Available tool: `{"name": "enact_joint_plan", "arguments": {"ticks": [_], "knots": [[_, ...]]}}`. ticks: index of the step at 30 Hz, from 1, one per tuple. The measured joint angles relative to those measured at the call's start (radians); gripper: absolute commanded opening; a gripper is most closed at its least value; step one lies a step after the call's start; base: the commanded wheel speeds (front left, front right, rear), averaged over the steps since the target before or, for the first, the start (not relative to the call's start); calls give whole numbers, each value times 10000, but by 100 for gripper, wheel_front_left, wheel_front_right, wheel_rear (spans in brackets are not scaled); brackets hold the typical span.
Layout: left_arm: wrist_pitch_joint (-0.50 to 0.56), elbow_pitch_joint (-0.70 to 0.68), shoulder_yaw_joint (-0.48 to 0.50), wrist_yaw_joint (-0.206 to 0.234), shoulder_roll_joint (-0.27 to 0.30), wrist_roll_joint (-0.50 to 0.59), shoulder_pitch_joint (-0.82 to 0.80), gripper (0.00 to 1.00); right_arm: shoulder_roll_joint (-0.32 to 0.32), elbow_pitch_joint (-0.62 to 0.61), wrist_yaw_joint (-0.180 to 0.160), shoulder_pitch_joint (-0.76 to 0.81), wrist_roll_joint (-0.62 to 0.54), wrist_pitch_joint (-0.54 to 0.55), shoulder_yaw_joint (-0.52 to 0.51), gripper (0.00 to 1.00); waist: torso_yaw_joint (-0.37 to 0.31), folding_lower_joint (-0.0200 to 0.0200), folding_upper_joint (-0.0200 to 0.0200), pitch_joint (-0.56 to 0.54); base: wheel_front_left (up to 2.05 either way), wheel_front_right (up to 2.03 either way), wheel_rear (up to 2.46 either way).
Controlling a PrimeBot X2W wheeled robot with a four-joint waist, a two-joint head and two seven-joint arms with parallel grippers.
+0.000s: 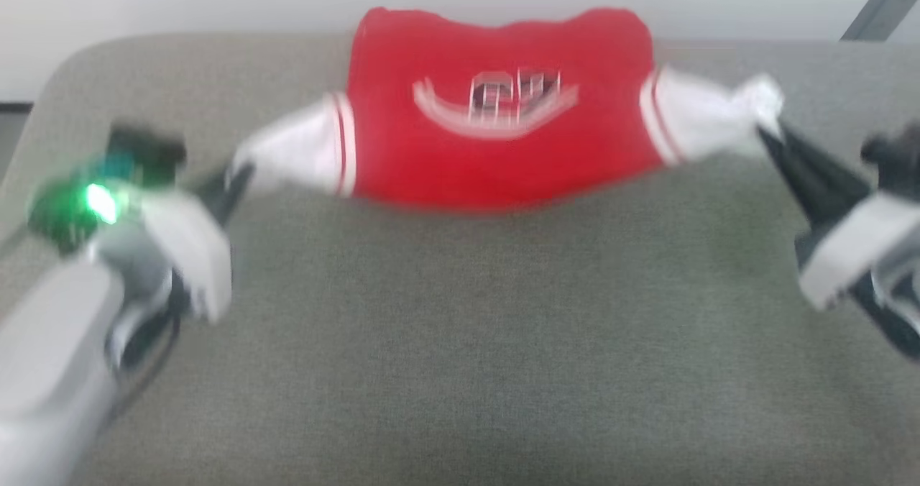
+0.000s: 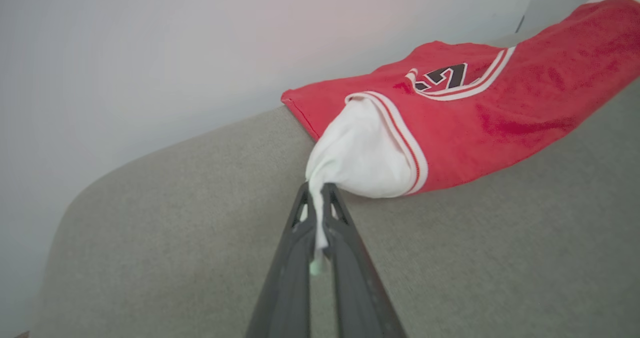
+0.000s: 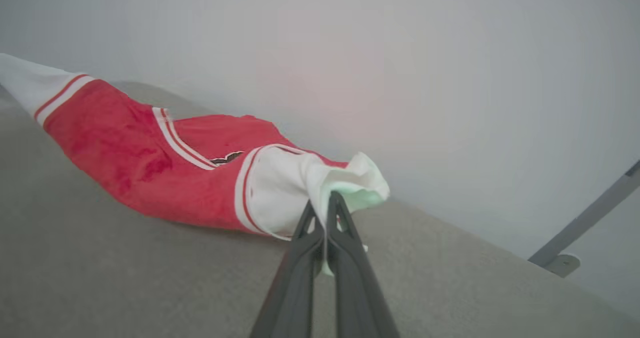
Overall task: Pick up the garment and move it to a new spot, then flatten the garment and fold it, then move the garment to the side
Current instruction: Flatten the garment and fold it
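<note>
Motion blur smears the head view — the lettering on the garment (image 1: 496, 148) cannot be read there. The left wrist view cuts the garment off at its right edge, and the right wrist view cuts the far sleeve at its left edge — the pinched sleeve ends are partly hidden between the jaws.

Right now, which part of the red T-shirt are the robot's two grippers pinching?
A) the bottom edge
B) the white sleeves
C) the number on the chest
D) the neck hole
B: the left gripper and the right gripper are each shut on the end of a white sleeve of the red T-shirt, one sleeve on each side.
</note>
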Motion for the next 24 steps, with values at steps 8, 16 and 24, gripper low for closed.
{"name": "enact_joint_plan", "arguments": {"ticks": [8, 16, 24], "knots": [[767, -3296, 12, 1218, 1469, -780, 3396, 0, -1310, -1246, 0, 2383, 17, -54, 433, 0, -163, 0, 0, -254, 0, 0, 0], [941, -4458, 38, 2451, 2004, -1455, 5632, 0, -2075, -1406, 0, 3972, -98, -61, 943, 0, -198, 0, 0, -97, 0, 0, 0], [926, -4057, -48, 2961, 2002, -1722, 6418, 0, -2345, -1110, 0, 4564, 46, 374, 1530, 0, -164, 0, 0, 13, 0, 0, 0]]}}
